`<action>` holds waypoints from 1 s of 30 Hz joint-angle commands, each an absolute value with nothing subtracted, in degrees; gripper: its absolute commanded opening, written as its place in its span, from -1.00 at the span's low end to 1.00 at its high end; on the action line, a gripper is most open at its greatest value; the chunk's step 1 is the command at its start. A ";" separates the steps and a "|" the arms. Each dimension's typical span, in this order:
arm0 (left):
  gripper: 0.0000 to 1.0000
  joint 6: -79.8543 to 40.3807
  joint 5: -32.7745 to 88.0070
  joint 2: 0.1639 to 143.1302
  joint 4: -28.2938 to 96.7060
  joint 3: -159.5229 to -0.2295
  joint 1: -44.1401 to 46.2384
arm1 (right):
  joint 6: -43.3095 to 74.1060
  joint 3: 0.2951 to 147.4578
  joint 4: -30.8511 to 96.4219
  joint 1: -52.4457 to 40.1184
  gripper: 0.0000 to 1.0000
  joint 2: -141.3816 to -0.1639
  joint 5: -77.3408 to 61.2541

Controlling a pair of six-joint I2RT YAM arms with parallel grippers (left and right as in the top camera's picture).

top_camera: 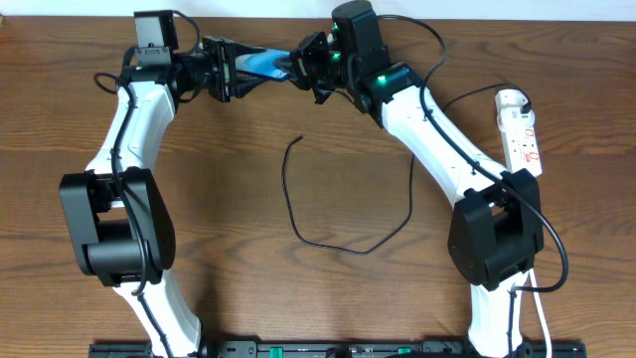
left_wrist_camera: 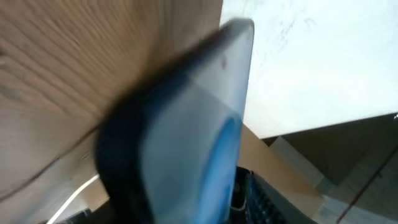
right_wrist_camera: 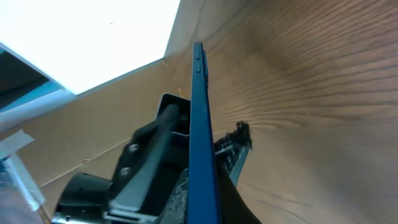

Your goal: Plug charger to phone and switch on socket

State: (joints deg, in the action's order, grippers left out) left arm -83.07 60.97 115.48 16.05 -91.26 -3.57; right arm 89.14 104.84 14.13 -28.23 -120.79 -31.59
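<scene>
The phone (top_camera: 266, 66), blue-screened, hangs in the air at the back of the table between my two grippers. My right gripper (top_camera: 306, 68) is shut on its right end. In the right wrist view the phone (right_wrist_camera: 199, 124) stands edge-on, pinched between the fingers of that gripper (right_wrist_camera: 205, 180). My left gripper (top_camera: 227, 70) straddles the left end. Up close the phone (left_wrist_camera: 186, 124) is blurred, and a dark gap shows beside one pad (left_wrist_camera: 252, 199). The black charger (top_camera: 298, 204) lies looped on the table, its free end (top_camera: 300, 138) bare. The socket (top_camera: 520, 129) lies at the right edge.
The socket's white cord (top_camera: 542, 318) runs down past the right arm's base. A white wall and a cardboard-coloured strip border the table's far edge (right_wrist_camera: 155, 68). Bare wood (top_camera: 229, 189) lies between the arms around the cable loop.
</scene>
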 commanded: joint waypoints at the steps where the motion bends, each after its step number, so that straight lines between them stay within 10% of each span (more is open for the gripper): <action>1: -0.14 -84.38 58.19 114.19 14.70 -91.42 -3.55 | 92.73 106.08 12.82 -28.60 -0.97 -117.78 -33.39; 30: -0.85 -85.23 52.18 114.19 12.49 -91.42 -3.40 | 97.80 106.08 10.94 -32.05 -0.94 -117.78 -30.13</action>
State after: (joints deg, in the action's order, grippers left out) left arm -84.31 54.57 115.48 11.77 -91.26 -3.57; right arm 103.07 104.86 11.20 -30.94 -120.77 -28.91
